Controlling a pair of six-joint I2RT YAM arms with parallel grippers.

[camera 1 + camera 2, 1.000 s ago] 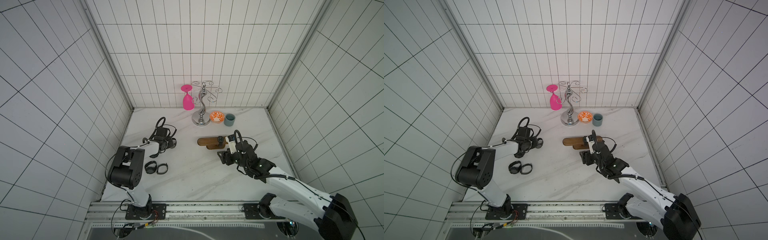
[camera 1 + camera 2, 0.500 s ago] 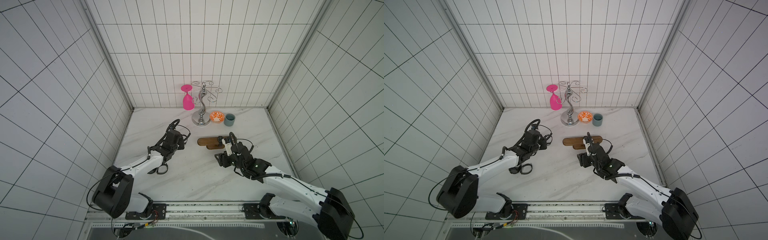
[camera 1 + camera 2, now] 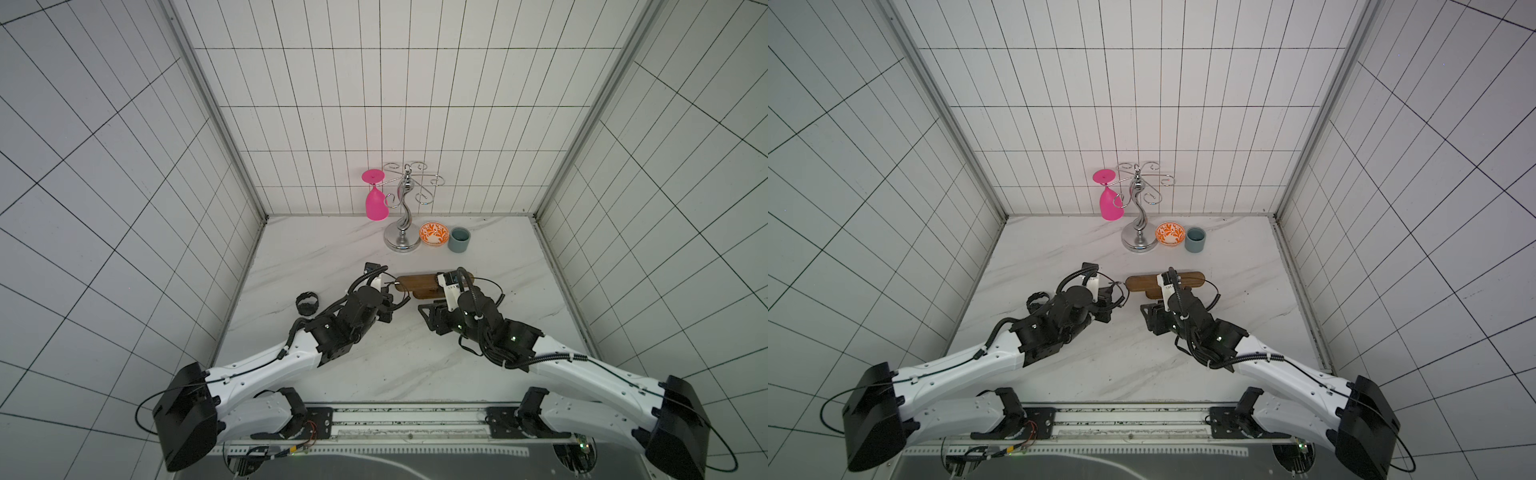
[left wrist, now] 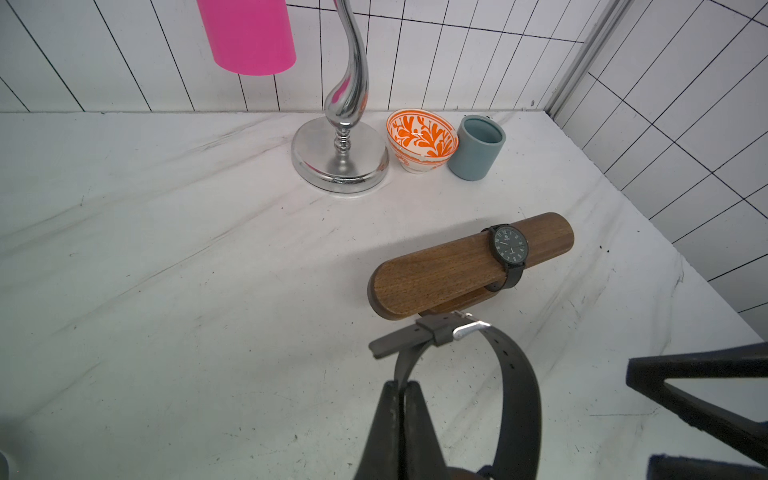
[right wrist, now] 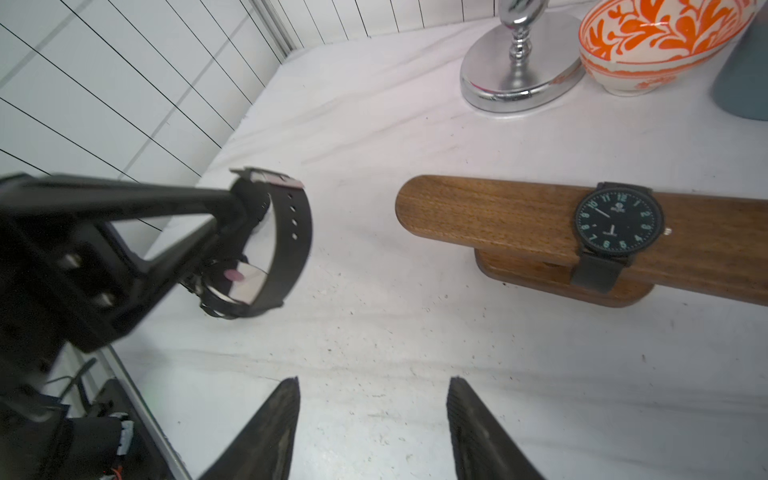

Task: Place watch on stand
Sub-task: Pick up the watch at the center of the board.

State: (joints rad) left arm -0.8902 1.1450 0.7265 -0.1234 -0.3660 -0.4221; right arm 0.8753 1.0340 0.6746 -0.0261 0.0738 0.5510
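Marble table point(image 3: 332, 257): both arms reach in toward its centre.
Chrome rack point(image 3: 402, 232) at the back wall, with a pink glass point(image 3: 376, 205) hanging upside down on it. Orange-patterned bowl point(image 3: 433, 233) and grey-blue cup point(image 3: 459, 240) stand beside its base.
Stand point(image 4: 449, 270) mid-table, with 1 mounted watch point(image 4: 509, 245) wrapped round its bar.
Left gripper point(image 4: 401, 388) pinches the strap of the held watch point(image 4: 515, 374), just short of the stand's near end and not touching it.
Right gripper point(image 5: 374, 380) is spread with nothing between the jaws, facing the stand.
Black looped band point(image 3: 306, 302) lies on the table near the left wall.
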